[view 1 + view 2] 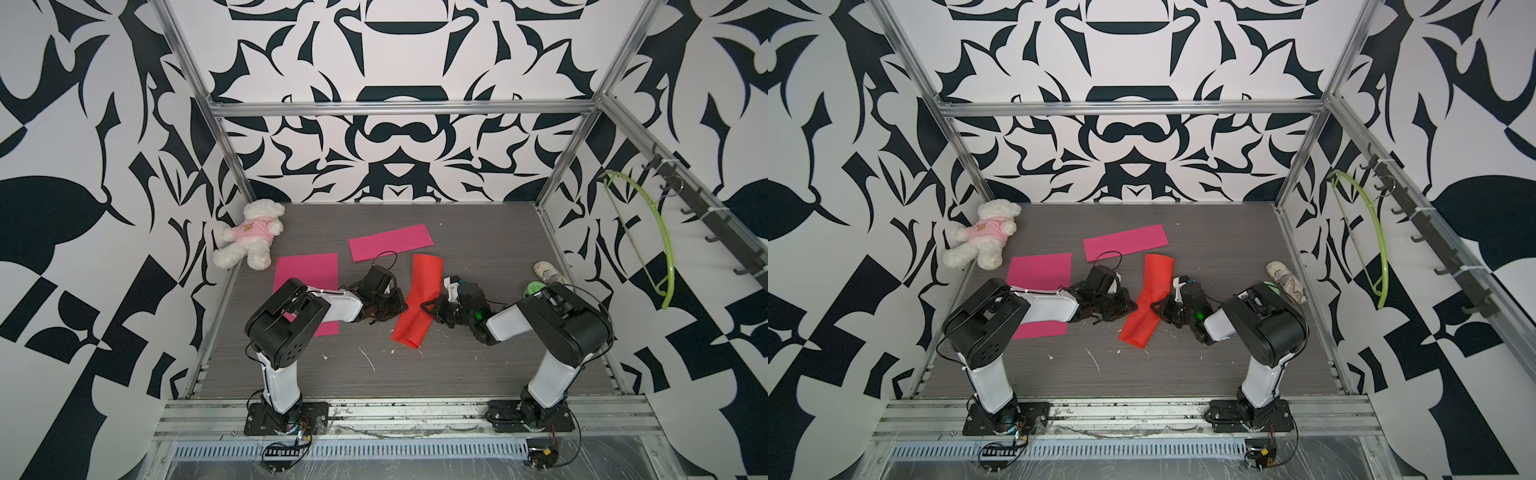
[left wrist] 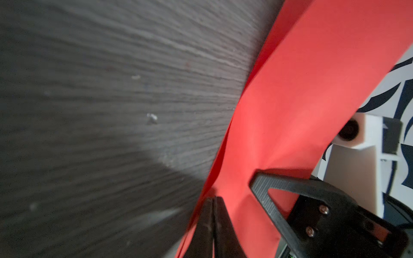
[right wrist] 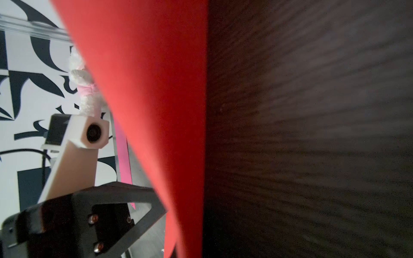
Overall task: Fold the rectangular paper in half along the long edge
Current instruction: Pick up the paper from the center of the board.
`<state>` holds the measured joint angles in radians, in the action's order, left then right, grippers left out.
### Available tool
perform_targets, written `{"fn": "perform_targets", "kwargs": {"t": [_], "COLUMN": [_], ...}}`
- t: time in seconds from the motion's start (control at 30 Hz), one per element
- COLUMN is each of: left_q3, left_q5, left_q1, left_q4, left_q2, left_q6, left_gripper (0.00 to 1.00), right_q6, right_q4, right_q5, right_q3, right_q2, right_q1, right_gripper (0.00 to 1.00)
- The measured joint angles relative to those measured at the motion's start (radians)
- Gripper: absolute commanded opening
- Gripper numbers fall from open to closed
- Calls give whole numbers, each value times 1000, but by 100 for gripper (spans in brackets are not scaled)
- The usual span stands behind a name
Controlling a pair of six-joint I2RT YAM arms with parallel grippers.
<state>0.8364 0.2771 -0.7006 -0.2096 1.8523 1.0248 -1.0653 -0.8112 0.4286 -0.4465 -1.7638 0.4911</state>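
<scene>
The red rectangular paper [image 1: 424, 277] [image 1: 1156, 274] lies lengthwise in the middle of the dark table, pinched to a narrow waist at its middle and curled up at both ends. My left gripper [image 1: 404, 308] [image 1: 1133, 307] meets that waist from the left. In the left wrist view its jaws [image 2: 212, 202] are shut on the paper's edge [image 2: 301, 89]. My right gripper [image 1: 427, 308] [image 1: 1156, 308] meets the waist from the right, a black finger [image 2: 263, 192] flat against the sheet. In the right wrist view the red paper [image 3: 156, 89] hides that gripper's own jaws.
Two pink sheets lie flat, one at the back [image 1: 390, 242] and one at the left [image 1: 305, 274] partly under the left arm. A white teddy bear [image 1: 249, 237] sits in the back left corner. A small shoe [image 1: 546, 270] and a green hanger [image 1: 652, 232] are at the right.
</scene>
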Motion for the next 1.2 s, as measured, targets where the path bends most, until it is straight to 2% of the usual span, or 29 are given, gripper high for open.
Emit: {"fn": "perform_targets", "kwargs": {"t": [0.13, 0.23, 0.4, 0.43, 0.5, 0.53, 0.7, 0.83, 1.03, 1.2], "left_q3": [-6, -10, -38, -51, -87, -106, -280, -397, -482, -488], "left_q5": [0, 3, -1, -11, -40, -52, -155, -195, -127, -29], "left_q1": [0, -1, -10, -10, -8, -5, 13, 19, 31, 49], "left_q4": [-9, -26, -80, -86, -101, -113, -208, -216, -349, -545], "left_q2": [-1, -5, -42, -58, -103, -126, -294, -425, -592, -615], "left_q6": [0, 5, 21, 19, 22, 22, 14, -33, -96, -100], "left_gripper": [10, 22, 53, 63, 89, 98, 99, 99, 99, 99], "right_q6": [8, 24, 61, 71, 101, 114, 219, 288, 335, 326], "right_q4": [6, 9, 42, 52, 79, 95, 199, 260, 284, 243], "right_q5": [0, 1, 11, 14, 21, 24, 58, 117, 251, 368], "right_q3": [0, 0, -6, -7, -11, -11, -30, -71, -125, -149], "right_q2": [3, 5, 23, 32, 67, 86, 217, 303, 372, 388], "right_q1": [-1, -2, -2, -2, -2, -4, -17, -26, -37, -39], "right_gripper": [0, 0, 0, 0, 0, 0, 0, 0, 0, 0]}}
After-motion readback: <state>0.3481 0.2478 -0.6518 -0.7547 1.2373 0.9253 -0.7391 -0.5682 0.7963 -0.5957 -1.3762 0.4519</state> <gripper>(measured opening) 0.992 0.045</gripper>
